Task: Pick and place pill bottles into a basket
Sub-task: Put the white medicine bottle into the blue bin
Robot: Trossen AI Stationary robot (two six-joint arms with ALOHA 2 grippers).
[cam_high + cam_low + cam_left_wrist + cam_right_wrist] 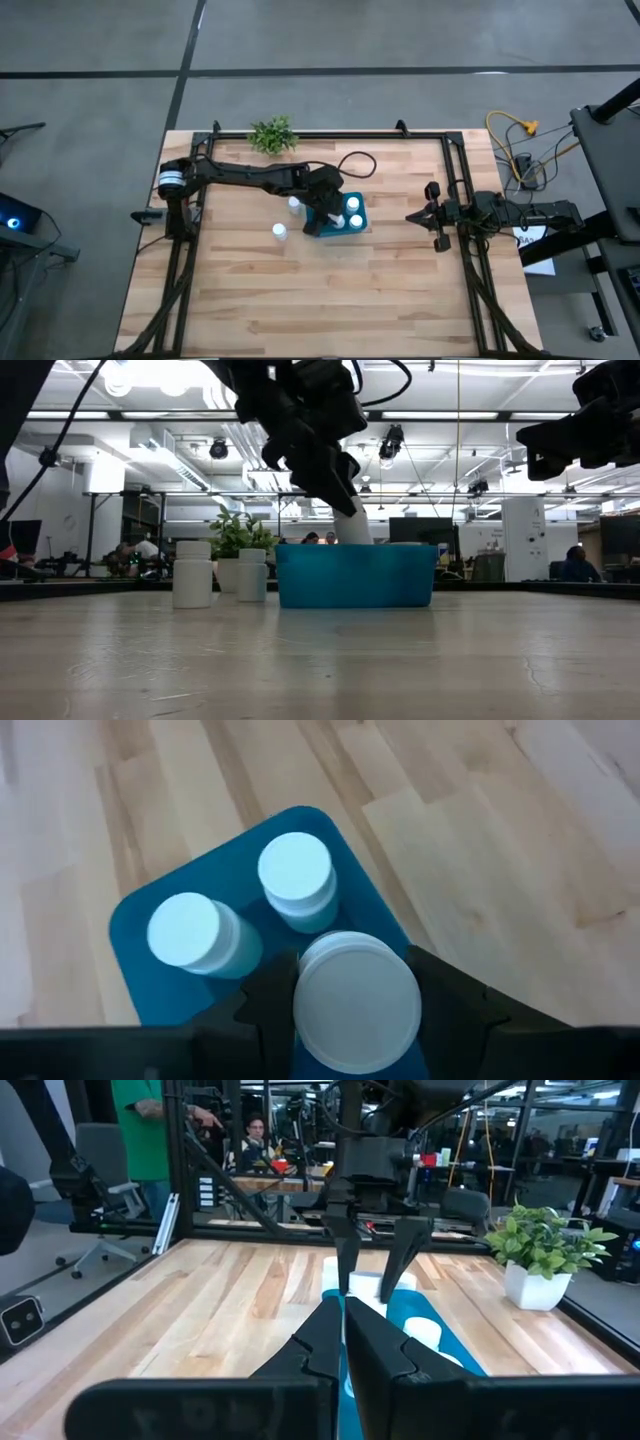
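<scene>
Over the near end of the basket [128, 930], a white pill bottle [357, 1002] hangs clamped between the two dark fingers [262, 1005] of the left gripper [322, 213]; the wrist view looks straight down on its round cap. Two bottles [295, 878] already stand upright inside the teal bin, close together toward its far end, and the held one sits above the bare blue floor just beside them. From table height the bottle's body [350, 527] appears to dip behind the basket wall [355, 575], so I judge the step in hand to be the lowering and release of a third bottle.

To do it well, the descent should stay vertical, keeping the bottle clear of the nearer standing bottle's cap and of the rim. The fingers should part only once the base is on or nearly on the floor, since these narrow bottles would likely tip if dropped. The arm should then rise straight up before swinging away, so an open finger does not sweep the neighbours over.

Outside the basket, two more bottles [279, 231] wait on the wooden table [400, 290] to its left, one near [295, 205] the basket, the other farther out. A small plant [272, 134] stands at the table's far edge. The right gripper [424, 215] waits near the right edge, well apart, its fingers together.
</scene>
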